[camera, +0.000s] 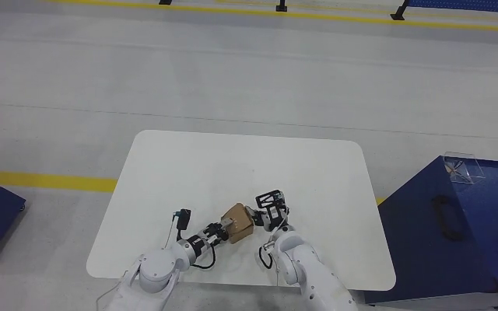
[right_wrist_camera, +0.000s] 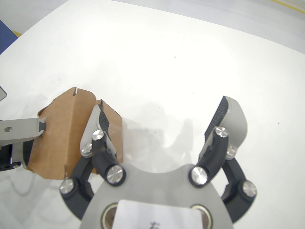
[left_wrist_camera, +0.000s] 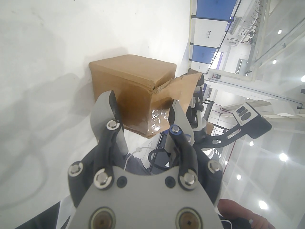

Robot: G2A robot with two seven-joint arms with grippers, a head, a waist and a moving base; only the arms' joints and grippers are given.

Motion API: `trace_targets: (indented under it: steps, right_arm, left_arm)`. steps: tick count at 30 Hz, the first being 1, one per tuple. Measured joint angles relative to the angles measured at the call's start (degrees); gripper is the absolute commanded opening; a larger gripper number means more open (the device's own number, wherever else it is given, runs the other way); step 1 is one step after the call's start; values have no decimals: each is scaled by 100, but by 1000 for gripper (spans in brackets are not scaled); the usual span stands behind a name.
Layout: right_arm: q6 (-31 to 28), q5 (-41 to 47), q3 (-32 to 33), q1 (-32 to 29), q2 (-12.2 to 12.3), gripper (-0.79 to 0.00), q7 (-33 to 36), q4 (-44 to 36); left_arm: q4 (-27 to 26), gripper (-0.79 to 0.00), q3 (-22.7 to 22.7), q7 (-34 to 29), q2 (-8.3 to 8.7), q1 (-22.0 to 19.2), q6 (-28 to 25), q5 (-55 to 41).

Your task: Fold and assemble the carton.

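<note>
Brown cardboard carton, one flap loose, on white rounded table near front edge. Left gripper closed on carton corner. Right gripper spread wide, just beside carton.

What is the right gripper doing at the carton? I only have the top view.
Observer: The right gripper is open. One finger sits at the carton side, apparently touching; the other is over bare table.
Operator: And the left?
Observer: The left gripper is partly closed, its fingers straddling a carton corner.
Operator: Carton condition?
Observer: Clear tape wraps that corner low down, and one flap sticks out past it with a ragged edge.
</note>
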Motion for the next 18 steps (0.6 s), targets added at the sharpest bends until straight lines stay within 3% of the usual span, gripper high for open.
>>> trace_targets:
  steps: [18]
  right_arm:
    - [135,-56,-86,121,-72,0,19,161]
  left_arm:
    - [95,-342,70,31,21,-53,64,3]
